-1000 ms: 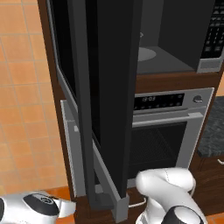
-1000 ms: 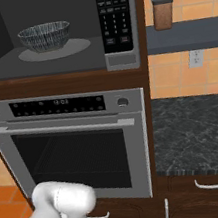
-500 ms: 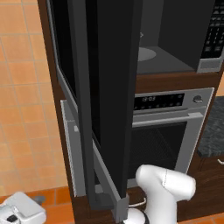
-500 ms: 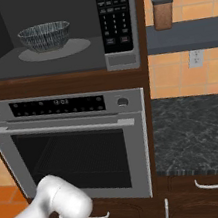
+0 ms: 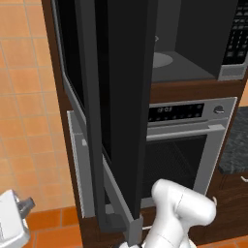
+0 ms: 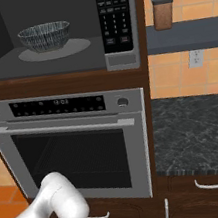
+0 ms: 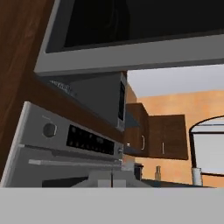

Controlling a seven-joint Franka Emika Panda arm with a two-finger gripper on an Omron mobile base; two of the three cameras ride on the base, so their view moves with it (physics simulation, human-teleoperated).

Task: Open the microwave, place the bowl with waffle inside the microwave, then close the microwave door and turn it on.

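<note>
Now wide open: microwave door (image 5: 123, 97), swung out to the left. Sitting on the round turntable (image 6: 55, 50) inside the microwave (image 6: 52, 34): a striped bowl (image 6: 45, 36), near the middle. Waffle too hidden to tell. Below it, a silver oven (image 6: 72, 148), shut. Fingers (image 7: 111, 178) pressed together, pinching nothing, low near the oven.

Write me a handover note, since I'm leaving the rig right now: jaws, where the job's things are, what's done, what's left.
Jaws: shut, holding nothing visible; the arm sits low in front of the oven.
Microwave door: swung wide open.
Bowl: already on the turntable inside the microwave; its contents can't be made out.
Done: opening, loading.
Left: close the door, then start it from the keypad.
</note>
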